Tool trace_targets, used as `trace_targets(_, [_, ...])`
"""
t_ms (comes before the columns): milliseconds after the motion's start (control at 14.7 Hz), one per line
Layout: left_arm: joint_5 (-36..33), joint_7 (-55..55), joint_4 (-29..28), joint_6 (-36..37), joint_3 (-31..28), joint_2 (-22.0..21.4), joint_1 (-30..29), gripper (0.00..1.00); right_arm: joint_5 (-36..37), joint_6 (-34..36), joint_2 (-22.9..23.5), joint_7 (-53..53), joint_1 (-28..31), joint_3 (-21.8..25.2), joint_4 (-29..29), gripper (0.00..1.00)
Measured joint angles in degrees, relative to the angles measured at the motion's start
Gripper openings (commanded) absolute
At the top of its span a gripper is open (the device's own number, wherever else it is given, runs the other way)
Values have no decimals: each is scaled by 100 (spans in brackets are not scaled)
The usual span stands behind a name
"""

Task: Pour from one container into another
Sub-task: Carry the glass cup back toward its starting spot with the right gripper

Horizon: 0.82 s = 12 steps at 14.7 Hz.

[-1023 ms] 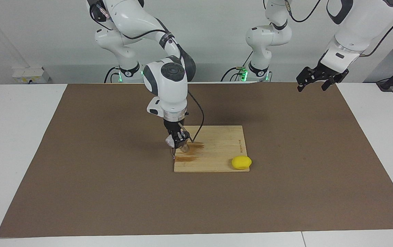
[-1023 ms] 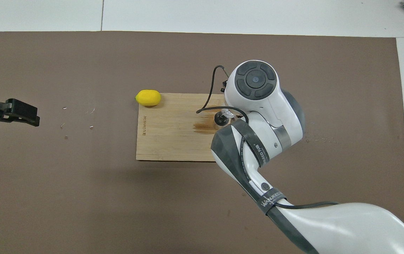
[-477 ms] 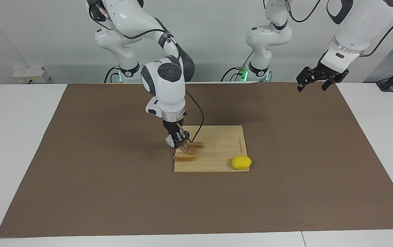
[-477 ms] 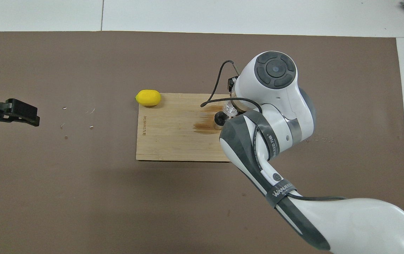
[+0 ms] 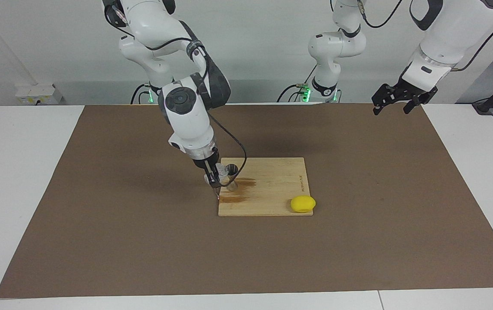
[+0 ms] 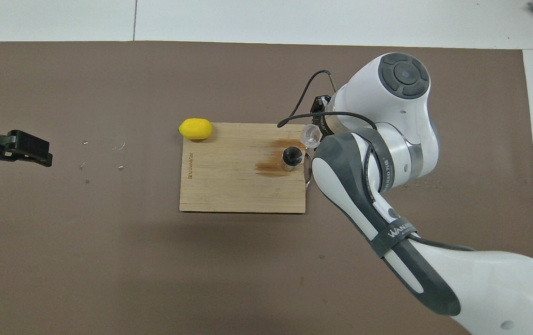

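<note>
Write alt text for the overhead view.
The right gripper holds a clear cup over a wooden board, beside a steel jigger standing on it. A lemon lies at the board's corner; the left gripper waits.

A white worktop (image 5: 22, 172) carries 1 large brown mat (image 5: 143, 241) that covers most of it. On the mat lies 1 wooden cutting board (image 5: 272, 193), stained dark toward the right arm's end, with small clear drops (image 6: 103, 156) scattered toward the left arm's end.
</note>
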<state>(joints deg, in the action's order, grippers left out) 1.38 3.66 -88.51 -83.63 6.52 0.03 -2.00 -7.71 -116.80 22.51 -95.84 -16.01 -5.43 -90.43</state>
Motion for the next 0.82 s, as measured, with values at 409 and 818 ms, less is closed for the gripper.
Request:
trace_targets(409, [0,0,0,0,0,0,0,100,-1000,9,1,420,610,5,-105,0])
trace_targets(818, [0,0,0,1,0,0,0,100,-2446,-528,-106,1492,1472,20,-937,0])
